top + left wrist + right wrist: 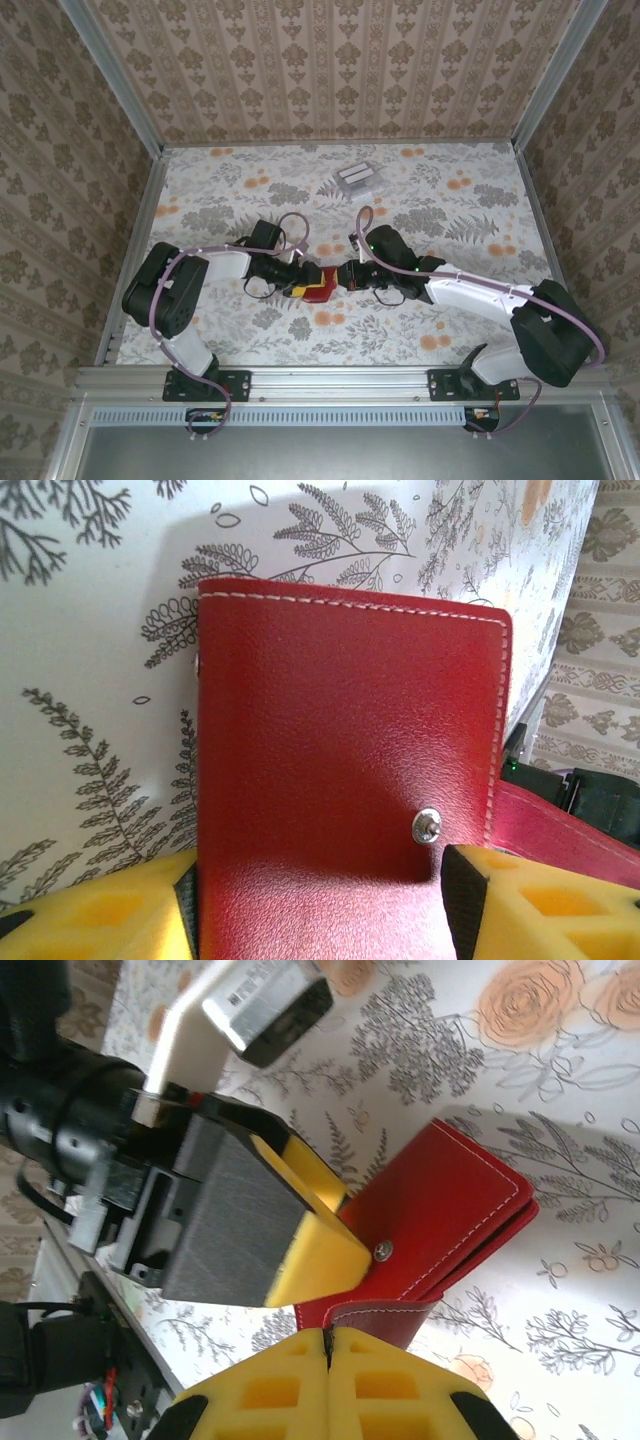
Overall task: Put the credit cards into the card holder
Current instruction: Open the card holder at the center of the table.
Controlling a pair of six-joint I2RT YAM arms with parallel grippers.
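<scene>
- We see the card holder [320, 287] lying on the floral surface [450, 330], near the middle and a little toward the near edge, between the two arms.
- The holder is red with pale stitching along its edges. In the left wrist view its outer face is turned toward the camera, with a small metal snap [427, 826] near one edge.
- The left gripper [298, 285] comes at the holder from the left. Its yellow fingers [90, 915] stand apart, one toward each side of the red face, so we read it as open and holding nothing. The finger on the snap's side overlaps the holder's face and ends just beside the snap.
- The right gripper [328, 1345] comes in from the right with its yellow fingers pressed together along a thin seam.
- The holder's red tab strap [375, 1315] curls right at those closed tips. In the left wrist view it runs from the holder toward the right gripper, so we take the right gripper to be pinching the holder by its strap.
- The credit cards [358, 178] lie in a small overlapping cluster on the far part of the surface, near the middle. They are silvery-grey with dark stripes and sit well apart from the holder and both grippers.
- We cannot tell from here how many cards are in the cluster.
</scene>
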